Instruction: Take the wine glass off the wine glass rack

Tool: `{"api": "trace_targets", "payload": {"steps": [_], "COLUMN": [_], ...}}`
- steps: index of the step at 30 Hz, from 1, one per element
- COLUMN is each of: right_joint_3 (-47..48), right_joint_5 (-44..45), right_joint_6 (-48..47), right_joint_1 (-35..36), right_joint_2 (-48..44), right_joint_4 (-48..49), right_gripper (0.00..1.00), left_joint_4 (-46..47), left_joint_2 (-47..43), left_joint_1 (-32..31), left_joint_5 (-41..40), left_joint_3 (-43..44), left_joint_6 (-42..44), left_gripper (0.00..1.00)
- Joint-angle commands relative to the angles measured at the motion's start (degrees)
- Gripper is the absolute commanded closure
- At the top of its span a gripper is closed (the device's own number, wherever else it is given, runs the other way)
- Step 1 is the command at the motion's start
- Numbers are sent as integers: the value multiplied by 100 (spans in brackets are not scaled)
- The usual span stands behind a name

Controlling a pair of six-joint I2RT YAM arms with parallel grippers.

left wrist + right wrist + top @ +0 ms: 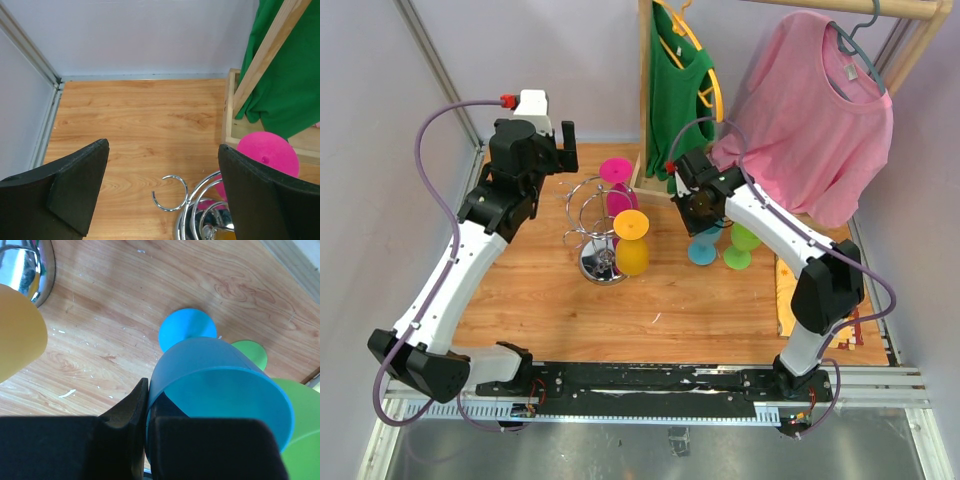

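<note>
**Right now: blue glass pinched at its rim**

My right tool (147, 407) is clamped tight on the rim wall of the blue wine glass (215, 375). Its foot appears to rest on the surface (670, 310) just beyond the tool, off the wine glass rack (600, 268), with a green wine glass (300, 440) beside it. My left tool (162, 147) gapes empty above the rack, where the yellow wine glass (632, 255) and pink wine glass (615, 170) hang. I judge them light, stiff and slick, so the stem is the surer hold.

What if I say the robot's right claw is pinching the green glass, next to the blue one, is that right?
Not quite. The right gripper is pinching the rim of the blue glass, and the green glass stands next to it. The right wrist view shows it.
</note>
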Motion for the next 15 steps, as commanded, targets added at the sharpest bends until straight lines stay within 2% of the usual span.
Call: {"api": "trace_targets", "payload": {"steps": [1, 10, 15], "right_joint_3": [-132, -217, -203], "right_joint_5": [-77, -120, -83], "right_joint_6": [117, 206, 209], "right_joint_1": [-82, -87, -83], "right_joint_2": [175, 67, -159], "right_joint_4": [-173, -173, -230], "right_gripper": [99, 97, 59], "left_joint_4": [40, 20, 18], "left_joint_2": [-185, -234, -218], "left_joint_1": [53, 53, 53], "left_joint_5": [40, 63, 70], "left_joint_3": [-85, -137, -102], "left_joint_6": [-33, -29, -32], "left_gripper": [5, 5, 5]}}
